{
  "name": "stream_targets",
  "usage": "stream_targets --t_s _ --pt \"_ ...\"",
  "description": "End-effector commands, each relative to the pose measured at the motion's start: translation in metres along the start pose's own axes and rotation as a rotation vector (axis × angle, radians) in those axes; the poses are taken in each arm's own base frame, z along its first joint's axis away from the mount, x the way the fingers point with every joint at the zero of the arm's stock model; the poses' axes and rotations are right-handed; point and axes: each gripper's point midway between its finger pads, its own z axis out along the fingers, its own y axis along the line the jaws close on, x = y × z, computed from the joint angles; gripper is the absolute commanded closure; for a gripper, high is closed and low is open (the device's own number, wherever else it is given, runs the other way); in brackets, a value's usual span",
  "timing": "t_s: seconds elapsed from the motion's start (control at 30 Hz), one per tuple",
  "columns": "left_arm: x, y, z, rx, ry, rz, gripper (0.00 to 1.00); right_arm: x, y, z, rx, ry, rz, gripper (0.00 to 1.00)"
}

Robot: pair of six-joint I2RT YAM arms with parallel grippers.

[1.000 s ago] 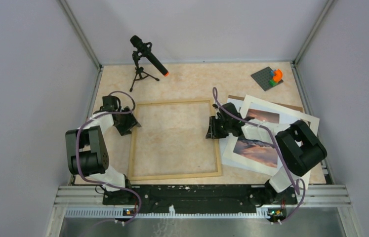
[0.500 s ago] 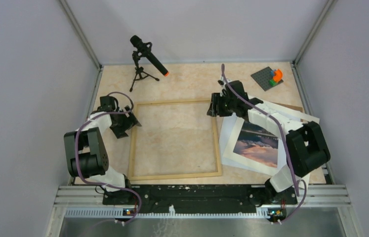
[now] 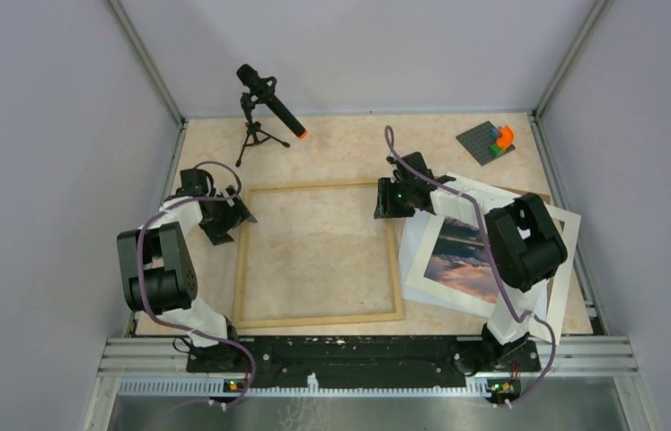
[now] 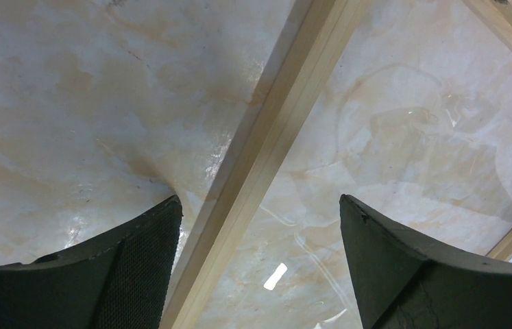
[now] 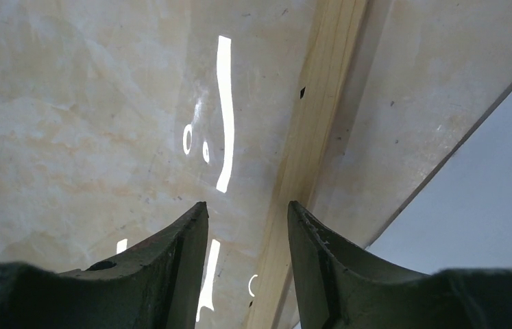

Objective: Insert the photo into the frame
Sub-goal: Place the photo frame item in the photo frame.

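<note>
The frame (image 3: 317,319) of light wood strips lies flat mid-table, with bare tabletop showing inside it. To its right the photo (image 3: 464,258), a sunset print, lies face up on white sheets. My left gripper (image 3: 243,215) is at the frame's far left corner and stands open. In the left wrist view its fingers straddle the frame's left strip (image 4: 287,103) without touching it, left gripper (image 4: 260,205). My right gripper (image 3: 384,201) is at the far right corner, jaws apart. In the right wrist view the strip (image 5: 318,116) runs under the gap, right gripper (image 5: 246,209).
A white mat (image 3: 560,256) and a brown backing board (image 3: 536,192) lie under and beside the photo. A microphone on a tripod (image 3: 264,106) stands at the far left. A grey baseplate with bricks (image 3: 491,141) sits at the far right. A white sheet's edge (image 5: 486,199) lies beside the right fingers.
My right gripper went from the middle of the frame's right strip to its far right corner. My left gripper opened wider at the far left corner.
</note>
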Motion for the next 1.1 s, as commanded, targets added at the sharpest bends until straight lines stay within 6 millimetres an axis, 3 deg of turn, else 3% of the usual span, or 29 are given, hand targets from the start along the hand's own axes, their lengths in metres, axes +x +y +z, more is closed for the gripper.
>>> stream_targets --t_s 0.0,0.17,0.4,0.57,0.7,0.83,1.07 --pt "0.0 -0.001 0.008 0.025 0.011 0.01 0.11 -0.019 0.011 0.006 -0.011 -0.051 -0.037 0.54" --pt "0.002 -0.002 0.01 0.041 0.023 0.021 0.11 -0.01 0.007 0.013 0.042 -0.012 -0.073 0.55" --pt "-0.005 -0.008 0.0 0.059 -0.013 0.071 0.09 -0.017 0.028 -0.033 -0.027 -0.036 -0.086 0.51" --pt "-0.012 -0.006 -0.013 0.035 -0.069 0.102 0.06 0.012 0.022 -0.056 -0.032 0.025 -0.099 0.41" --pt "-0.007 -0.001 -0.014 0.011 -0.059 0.101 0.06 0.035 0.014 -0.067 -0.023 0.052 -0.099 0.37" --pt "-0.001 -0.001 -0.01 0.024 -0.031 0.086 0.1 0.055 0.013 -0.063 -0.055 0.061 -0.059 0.37" --pt "0.004 -0.016 -0.002 0.101 0.036 0.047 0.09 0.066 0.011 -0.037 -0.082 0.048 0.012 0.38"
